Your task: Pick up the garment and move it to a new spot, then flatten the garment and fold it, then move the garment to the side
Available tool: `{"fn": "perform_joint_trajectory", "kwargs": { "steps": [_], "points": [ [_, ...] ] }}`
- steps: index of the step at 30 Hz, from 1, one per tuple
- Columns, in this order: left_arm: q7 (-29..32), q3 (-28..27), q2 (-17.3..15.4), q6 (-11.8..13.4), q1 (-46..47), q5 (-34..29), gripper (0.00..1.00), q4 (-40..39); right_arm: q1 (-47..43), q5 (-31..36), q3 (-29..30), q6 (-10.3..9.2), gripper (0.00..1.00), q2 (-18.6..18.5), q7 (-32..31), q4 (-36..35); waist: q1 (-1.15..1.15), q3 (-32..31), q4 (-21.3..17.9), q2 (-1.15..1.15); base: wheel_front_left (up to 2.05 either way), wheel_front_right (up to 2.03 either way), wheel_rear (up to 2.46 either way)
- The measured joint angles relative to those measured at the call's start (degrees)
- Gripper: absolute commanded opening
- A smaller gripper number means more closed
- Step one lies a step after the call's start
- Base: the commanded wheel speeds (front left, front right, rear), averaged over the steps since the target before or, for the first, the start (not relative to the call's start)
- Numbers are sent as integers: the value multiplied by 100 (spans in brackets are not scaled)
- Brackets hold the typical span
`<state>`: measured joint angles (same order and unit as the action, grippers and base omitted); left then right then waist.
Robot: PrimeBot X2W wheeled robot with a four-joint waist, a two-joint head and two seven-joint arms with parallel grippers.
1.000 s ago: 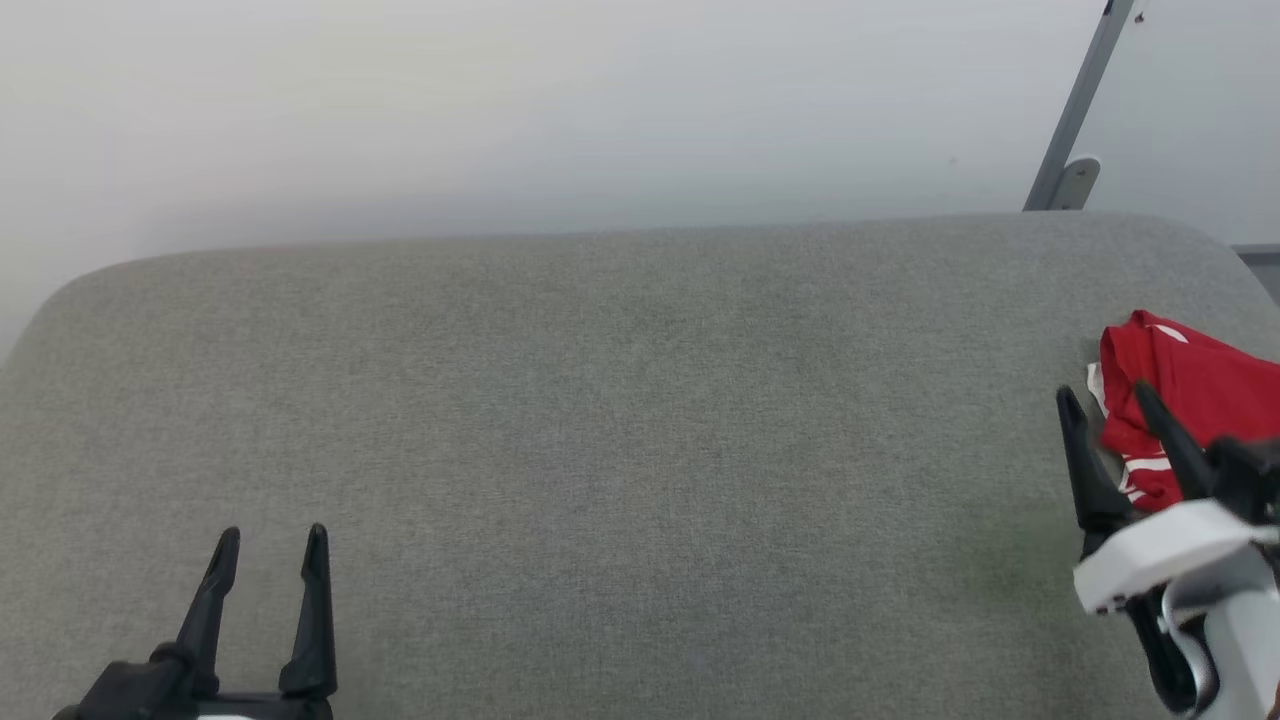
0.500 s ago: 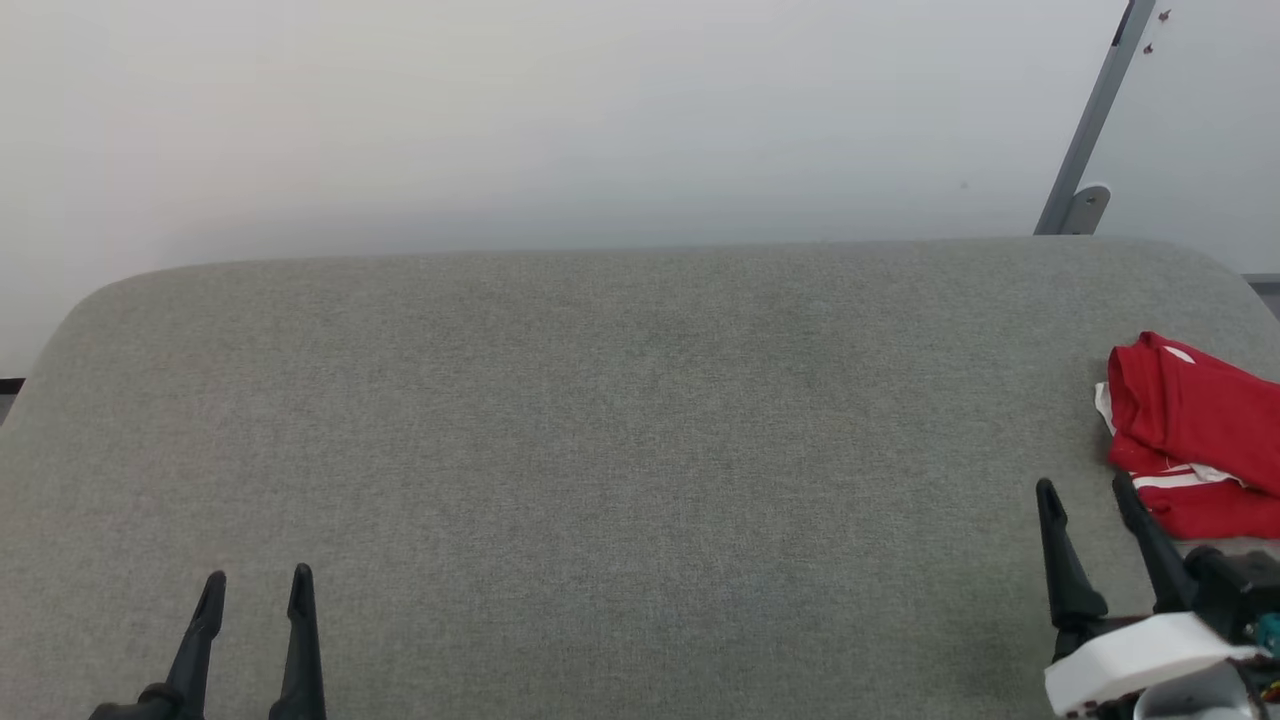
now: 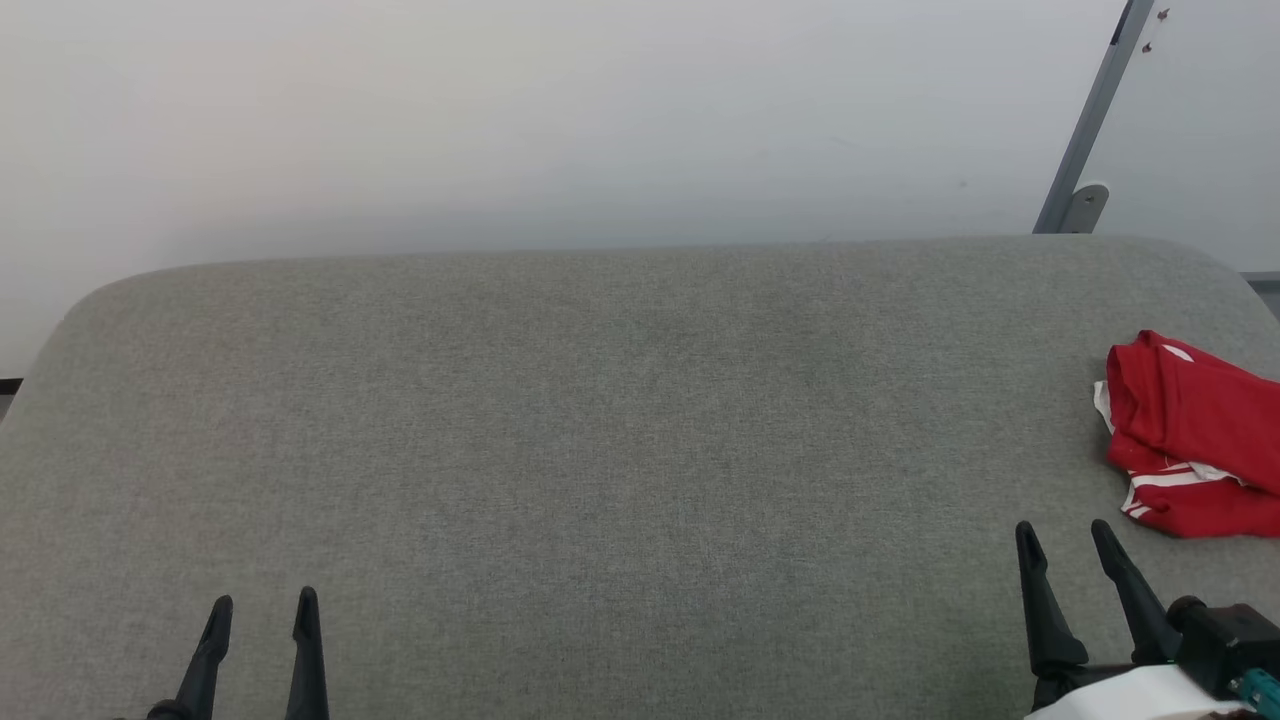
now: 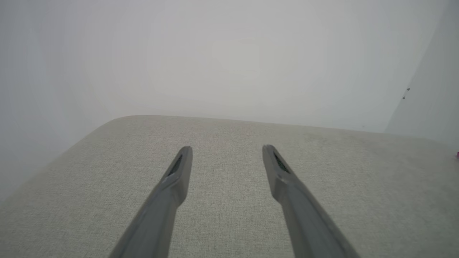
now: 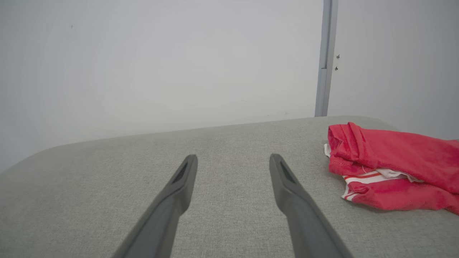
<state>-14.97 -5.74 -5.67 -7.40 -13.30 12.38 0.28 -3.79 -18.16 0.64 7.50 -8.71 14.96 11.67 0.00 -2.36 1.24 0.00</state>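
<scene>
The garment is a bright red shirt with white trim and thin stripe bands, lying folded in a small heap at the far right of the grey padded table. In the right wrist view the garment lies to the right of the fingers, apart from them. My right gripper stands open near the front right, just below and left of the garment, holding nothing. My left gripper is open at the front left, far from the garment, with bare table between its fingers.
A pale wall rises behind the table's rounded far edge. A grey metal post leans up at the back right corner. The garment runs off the right edge of the head view.
My right gripper has drawn back from the garment toward the front edge, leaving it lying on the table. The left gripper has also sunk lower in the head view, and the camera shifted slightly.
</scene>
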Motion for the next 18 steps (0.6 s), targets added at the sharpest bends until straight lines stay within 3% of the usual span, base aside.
{"fn": "perform_joint_trajectory", "kwargs": {
  "steps": [18],
  "points": [
    [0,-63,55,0,7,-302,100,-24,-148,104,71,-1,100,168,0,-145,0,-2,2,0,0,0,0]
  ]
}}
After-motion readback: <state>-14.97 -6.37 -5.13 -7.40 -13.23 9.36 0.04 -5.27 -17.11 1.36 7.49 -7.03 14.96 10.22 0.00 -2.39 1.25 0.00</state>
